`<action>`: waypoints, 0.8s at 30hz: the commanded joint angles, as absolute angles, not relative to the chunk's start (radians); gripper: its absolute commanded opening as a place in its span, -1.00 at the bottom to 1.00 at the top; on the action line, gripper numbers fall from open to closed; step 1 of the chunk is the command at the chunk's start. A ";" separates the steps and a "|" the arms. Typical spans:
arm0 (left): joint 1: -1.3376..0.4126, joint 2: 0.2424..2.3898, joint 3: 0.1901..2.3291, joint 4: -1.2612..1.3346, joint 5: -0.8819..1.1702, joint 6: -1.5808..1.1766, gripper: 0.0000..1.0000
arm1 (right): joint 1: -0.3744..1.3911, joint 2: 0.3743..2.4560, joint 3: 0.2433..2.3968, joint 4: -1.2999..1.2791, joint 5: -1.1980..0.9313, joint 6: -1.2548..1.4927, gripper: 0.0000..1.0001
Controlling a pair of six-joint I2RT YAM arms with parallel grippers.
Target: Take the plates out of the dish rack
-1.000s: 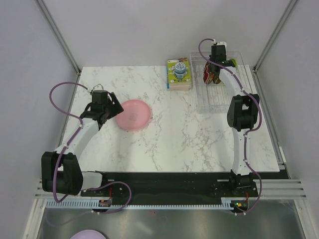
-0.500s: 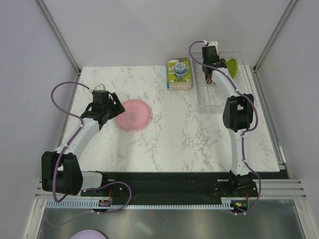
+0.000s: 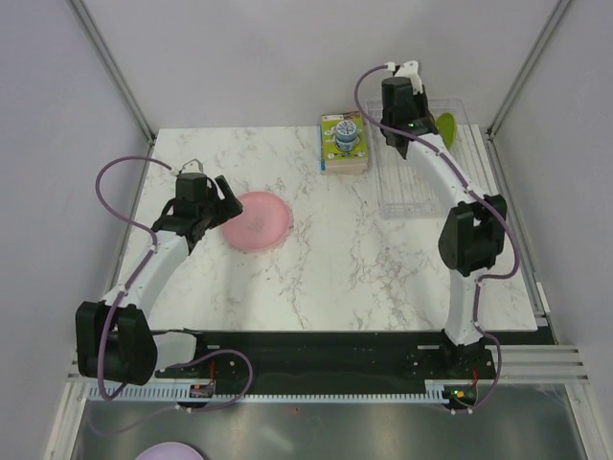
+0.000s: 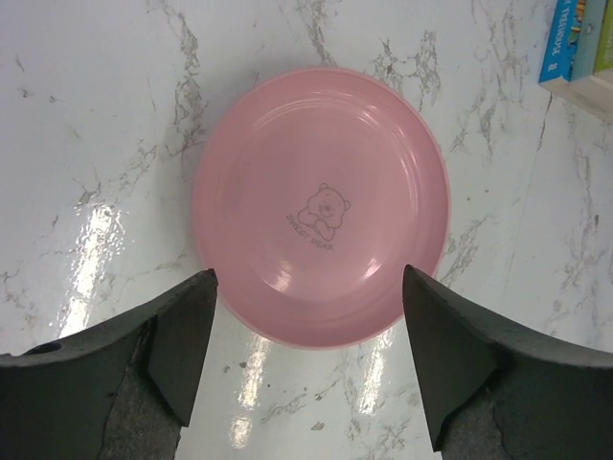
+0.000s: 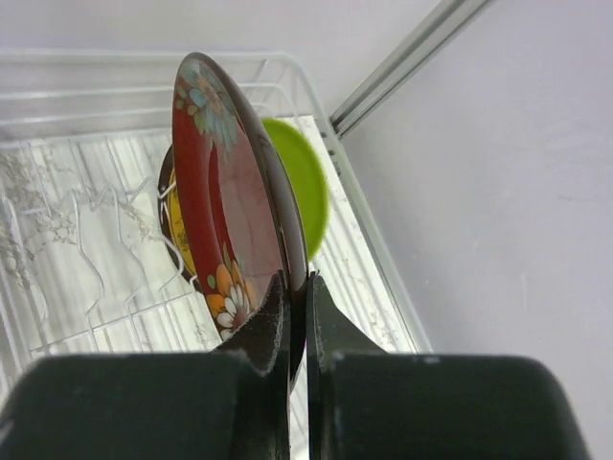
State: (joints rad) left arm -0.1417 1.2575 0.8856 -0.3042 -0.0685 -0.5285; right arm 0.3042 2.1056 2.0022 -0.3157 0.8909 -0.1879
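The pink plate (image 3: 257,220) lies flat on the marble table, and it also shows in the left wrist view (image 4: 321,206). My left gripper (image 3: 218,199) is open and empty, hovering just over the plate's near rim (image 4: 308,276). My right gripper (image 3: 397,136) is shut on the rim of the red patterned plate (image 5: 225,192) and holds it on edge above the clear dish rack (image 3: 421,182). The lime green plate (image 3: 446,126) stands in the rack's far right corner (image 5: 305,177). The yellow patterned plate (image 5: 172,235) peeks out behind the red one, in the rack (image 5: 86,240).
A green-yellow printed box (image 3: 345,143) lies just left of the rack, its corner visible in the left wrist view (image 4: 579,48). Enclosure walls and a metal post (image 5: 412,57) stand close behind the rack. A pale lavender disc (image 3: 170,450) lies below the table's front edge.
My right gripper has lifted the red plate up out of the rack. The left arm has barely shifted near the pink plate.
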 commanded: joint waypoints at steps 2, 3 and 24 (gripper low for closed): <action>-0.147 1.207 0.908 -0.221 0.044 -0.492 0.72 | 0.310 1.843 1.985 -0.385 0.763 -0.063 -1.00; -0.147 1.206 0.891 -0.201 0.105 -0.498 0.73 | 0.310 1.801 1.980 -0.459 0.688 -0.037 -1.00; -0.196 1.236 0.669 0.388 0.523 -0.727 0.71 | 0.439 1.385 1.221 -0.086 -0.162 0.595 -1.00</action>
State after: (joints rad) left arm -0.1757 1.2186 0.6903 0.2337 0.4583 -0.6456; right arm 0.4107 1.4883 1.2701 -0.3431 -0.0483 0.4587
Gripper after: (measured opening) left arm 0.856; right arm 0.042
